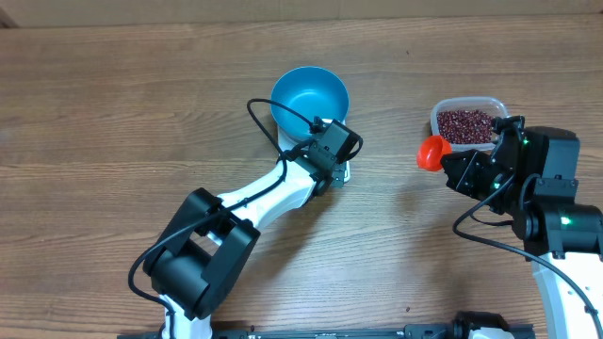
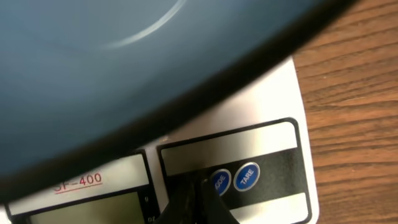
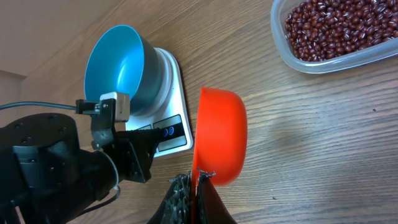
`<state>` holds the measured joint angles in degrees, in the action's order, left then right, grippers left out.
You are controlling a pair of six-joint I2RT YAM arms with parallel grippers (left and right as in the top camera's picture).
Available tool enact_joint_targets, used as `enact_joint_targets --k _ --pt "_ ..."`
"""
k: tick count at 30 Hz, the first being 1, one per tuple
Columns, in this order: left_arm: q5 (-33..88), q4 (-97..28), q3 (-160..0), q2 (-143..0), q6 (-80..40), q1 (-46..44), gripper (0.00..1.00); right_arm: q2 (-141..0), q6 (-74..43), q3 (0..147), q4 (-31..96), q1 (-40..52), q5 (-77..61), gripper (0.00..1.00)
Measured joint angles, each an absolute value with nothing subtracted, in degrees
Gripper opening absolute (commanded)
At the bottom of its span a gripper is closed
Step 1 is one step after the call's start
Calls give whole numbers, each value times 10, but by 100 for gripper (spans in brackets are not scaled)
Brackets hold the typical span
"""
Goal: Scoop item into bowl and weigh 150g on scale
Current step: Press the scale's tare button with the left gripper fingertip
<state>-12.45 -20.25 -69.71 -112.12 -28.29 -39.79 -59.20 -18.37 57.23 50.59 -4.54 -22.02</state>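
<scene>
The blue bowl (image 1: 309, 94) stands on the white scale (image 1: 346, 173), which mostly hides under it and under my left gripper (image 1: 332, 162). In the left wrist view the shut left gripper (image 2: 200, 186) rests its tips on the scale's (image 2: 273, 99) front panel, just left of the MODE button (image 2: 220, 181), below the bowl's underside (image 2: 124, 62). My right gripper (image 3: 196, 177) is shut on the thin edge of an orange-red scoop (image 3: 221, 134), held on its side above the bare table, right of the scale (image 3: 171, 127). The beans (image 3: 339, 28) lie in a clear tub.
The clear tub (image 1: 436, 115) with the beans (image 1: 466, 125) sits at the right, just behind the scoop (image 1: 433, 153) and my right arm. The left arm reaches diagonally from the front edge up to the scale. A TARE button (image 2: 247, 176) sits right of MODE.
</scene>
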Motion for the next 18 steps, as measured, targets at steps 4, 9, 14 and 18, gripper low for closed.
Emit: enact_joint_targets --k 4,9,14,18 --pt "-124 -196 -697 -1122 -283 -398 4 -592 -184 572 506 -45 -220 4" --pt "-124 -196 -697 -1122 -283 -398 4 -592 -184 572 505 -45 -220 4" --pt "-124 -196 -697 -1122 -283 -396 4 -592 -184 572 504 -45 -220 4" --pt "-124 -196 -697 -1122 -284 -396 4 -592 -184 572 503 -45 -220 4"
